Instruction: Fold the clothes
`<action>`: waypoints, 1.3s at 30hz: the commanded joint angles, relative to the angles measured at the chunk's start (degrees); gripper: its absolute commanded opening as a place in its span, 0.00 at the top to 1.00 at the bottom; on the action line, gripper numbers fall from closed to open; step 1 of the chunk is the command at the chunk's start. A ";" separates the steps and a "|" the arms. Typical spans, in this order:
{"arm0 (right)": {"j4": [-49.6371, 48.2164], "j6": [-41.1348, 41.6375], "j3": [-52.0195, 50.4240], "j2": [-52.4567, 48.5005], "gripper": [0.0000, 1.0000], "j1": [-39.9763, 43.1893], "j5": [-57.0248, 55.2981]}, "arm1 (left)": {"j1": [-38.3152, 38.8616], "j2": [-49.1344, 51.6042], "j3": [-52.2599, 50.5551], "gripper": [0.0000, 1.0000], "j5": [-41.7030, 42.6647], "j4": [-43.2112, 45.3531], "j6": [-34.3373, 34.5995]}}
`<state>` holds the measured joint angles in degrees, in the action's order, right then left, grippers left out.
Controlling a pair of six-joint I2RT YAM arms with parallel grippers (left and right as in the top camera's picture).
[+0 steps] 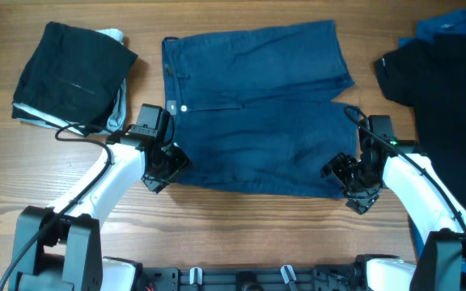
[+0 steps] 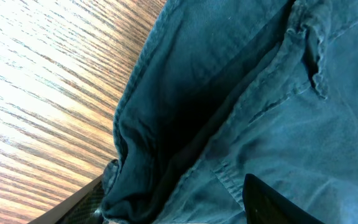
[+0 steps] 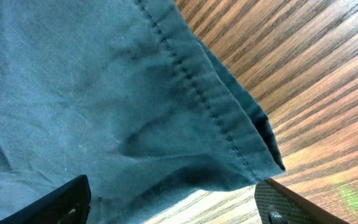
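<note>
The dark navy denim-like garment (image 1: 253, 105) lies spread flat in the middle of the table. My left gripper (image 1: 164, 164) is at its near left corner. In the left wrist view its fingers (image 2: 173, 214) are wide apart, with a bunched seamed edge of the navy fabric (image 2: 229, 99) between them. My right gripper (image 1: 351, 176) is at the near right corner. In the right wrist view its fingers (image 3: 173, 211) are wide apart, with the stitched hem corner (image 3: 229, 137) hanging between them just above the wood.
A folded black garment (image 1: 75, 71) lies at the back left on a pale blue one (image 1: 120, 107). A black garment (image 1: 447, 105) covers the right side, with a bright blue one (image 1: 451, 24) behind it. Bare wooden table (image 1: 241, 222) runs along the front.
</note>
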<state>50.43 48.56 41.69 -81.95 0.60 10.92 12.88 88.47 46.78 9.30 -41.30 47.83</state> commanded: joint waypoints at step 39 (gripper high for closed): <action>-9.05 -5.07 -7.13 0.33 0.61 0.24 -1.25 | 6.82 -1.03 0.13 0.92 -11.34 -1.31 -0.66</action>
<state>41.32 44.27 35.16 -81.52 0.60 11.49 19.46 88.44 46.78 -0.64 -42.74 47.07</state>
